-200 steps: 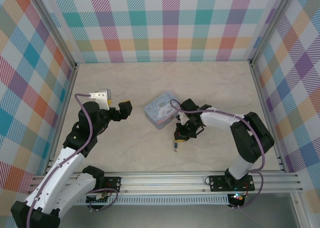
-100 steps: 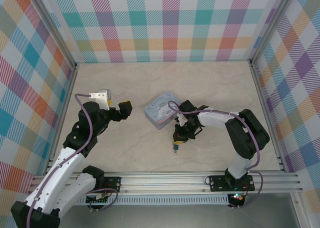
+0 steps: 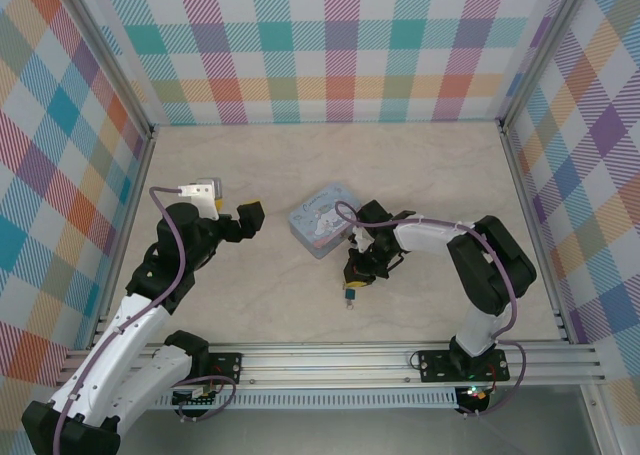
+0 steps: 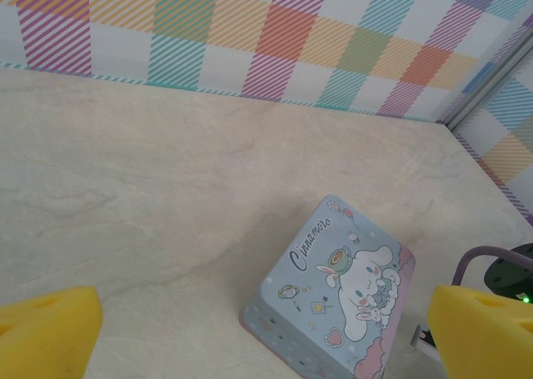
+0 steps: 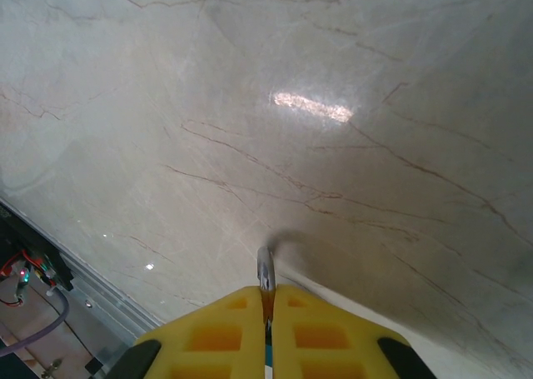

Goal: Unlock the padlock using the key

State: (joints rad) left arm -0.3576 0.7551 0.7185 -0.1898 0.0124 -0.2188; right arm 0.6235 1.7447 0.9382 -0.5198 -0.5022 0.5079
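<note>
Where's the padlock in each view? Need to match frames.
Top external: padlock low centre, at the tip of the right end effector, nearer than the tin.
Right wrist: bottom centre, shackle pinched between yellow fingers.
Left wrist: tin lower right.
Shared landmark: marbled table.

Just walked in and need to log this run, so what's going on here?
The right gripper is shut on the padlock by its silvery shackle, down at the table near the cartoon tin. The left gripper hangs open off to the left, holding nothing. I cannot make out the key.
</note>
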